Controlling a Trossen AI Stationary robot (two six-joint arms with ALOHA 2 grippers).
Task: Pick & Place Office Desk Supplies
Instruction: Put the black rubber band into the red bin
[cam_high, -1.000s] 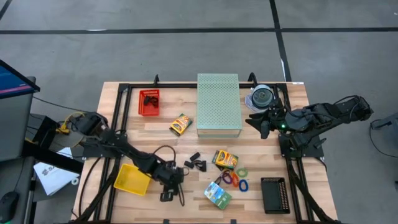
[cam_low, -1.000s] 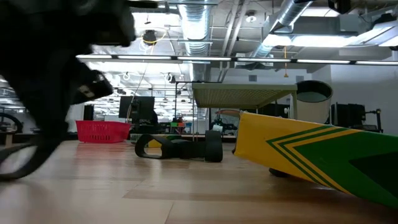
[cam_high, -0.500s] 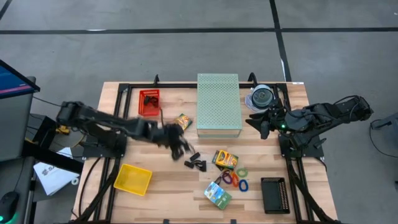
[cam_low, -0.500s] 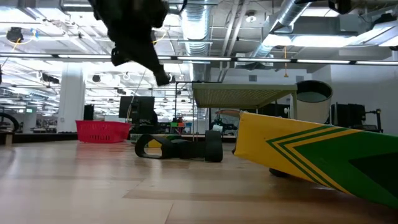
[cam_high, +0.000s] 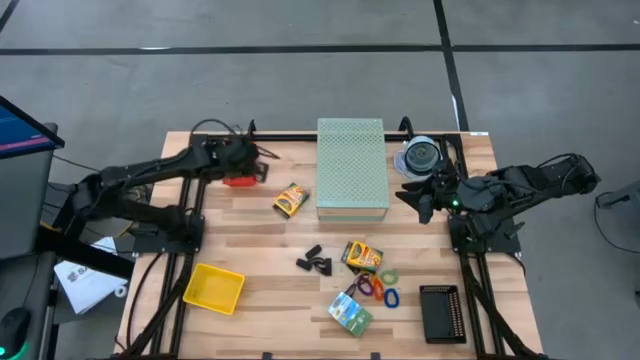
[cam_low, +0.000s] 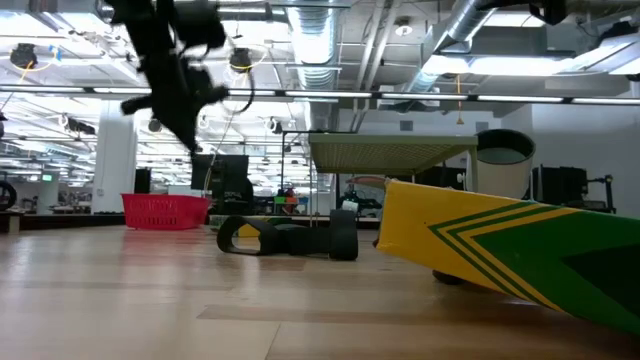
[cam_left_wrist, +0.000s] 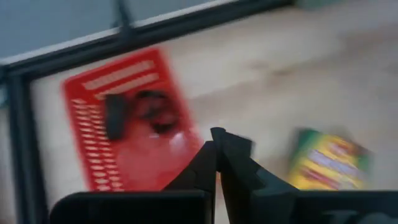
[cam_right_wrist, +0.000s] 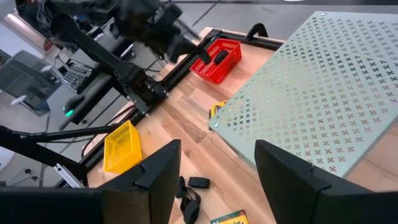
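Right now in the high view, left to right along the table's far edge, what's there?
Red basket with the left gripper over it → pale green perforated box → clear disc spindle → right gripper, just nearer than the spindle.

L gripper fingers pressed together, tips meeting. Red basket at 10 o'clock from tips, w/ dark items inside. Yellow-green box at 3 o'clock on wood table. View blurred.

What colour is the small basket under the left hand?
Red, the small basket; clearest in the right wrist view, left hand above it.
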